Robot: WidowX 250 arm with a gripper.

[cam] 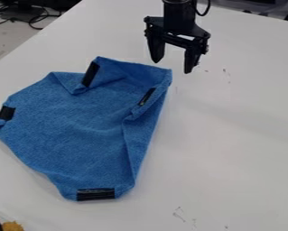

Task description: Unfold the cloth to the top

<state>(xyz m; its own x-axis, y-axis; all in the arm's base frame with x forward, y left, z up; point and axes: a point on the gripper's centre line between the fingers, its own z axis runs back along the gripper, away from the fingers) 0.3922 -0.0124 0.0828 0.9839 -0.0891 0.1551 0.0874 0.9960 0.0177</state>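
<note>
The black gripper (174, 66) hangs beyond the cloth's upper right corner, apart from it, with its two fingers spread and nothing between them. A blue cloth (80, 131) lies on the white table, left of and below the gripper. Its top part is creased, with folds near the top edge, and a narrow flap is turned over along the right side. Black tape strips mark it at the left corner, the bottom edge, the upper fold and the right flap.
The white table (230, 135) extends around the cloth, with small dark marks at right and near the bottom. Black cables (36, 18) lie beyond the table at the upper left. A black and yellow-brown object (12, 226) sits at the bottom left corner.
</note>
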